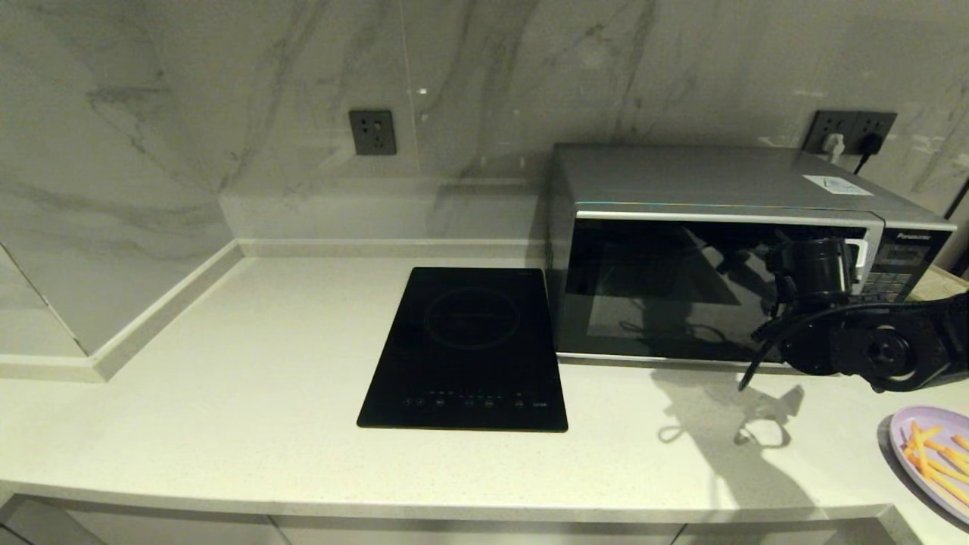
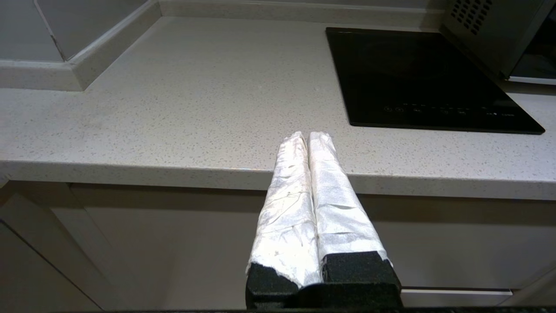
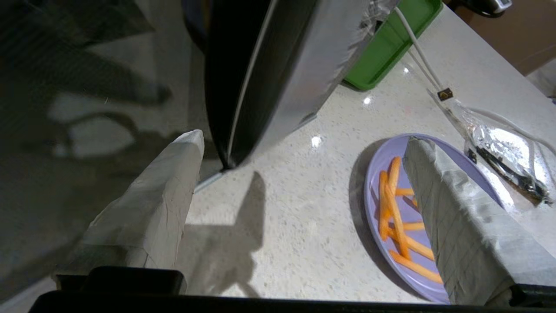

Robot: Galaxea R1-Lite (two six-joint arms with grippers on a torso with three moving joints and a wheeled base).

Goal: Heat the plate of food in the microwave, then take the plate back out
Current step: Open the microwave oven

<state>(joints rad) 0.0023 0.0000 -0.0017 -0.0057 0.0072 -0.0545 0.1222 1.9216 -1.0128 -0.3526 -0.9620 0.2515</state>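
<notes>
The silver-grey microwave (image 1: 727, 250) stands at the back right of the counter with its dark glass door closed; its lower front corner (image 3: 226, 163) shows in the right wrist view. The pale-lilac plate of food (image 1: 935, 454) with orange fries lies on the counter at the front right, seen again as the plate (image 3: 391, 208). My right gripper (image 1: 829, 265) is raised before the door's right end by the keypad. That gripper (image 3: 304, 139) is open and empty, one finger by the door, the other over the plate. My left gripper (image 2: 308, 135) is shut and empty, raised at the counter's front edge.
A flat black induction hob (image 1: 469, 348) lies left of the microwave. A green tray (image 3: 391, 39) sits behind the microwave's right side, and a foil packet (image 3: 504, 152) with a white cable lies past the plate. Wall sockets (image 1: 372, 132) are on the marble backsplash. A ledge (image 1: 151, 310) bounds the counter's left.
</notes>
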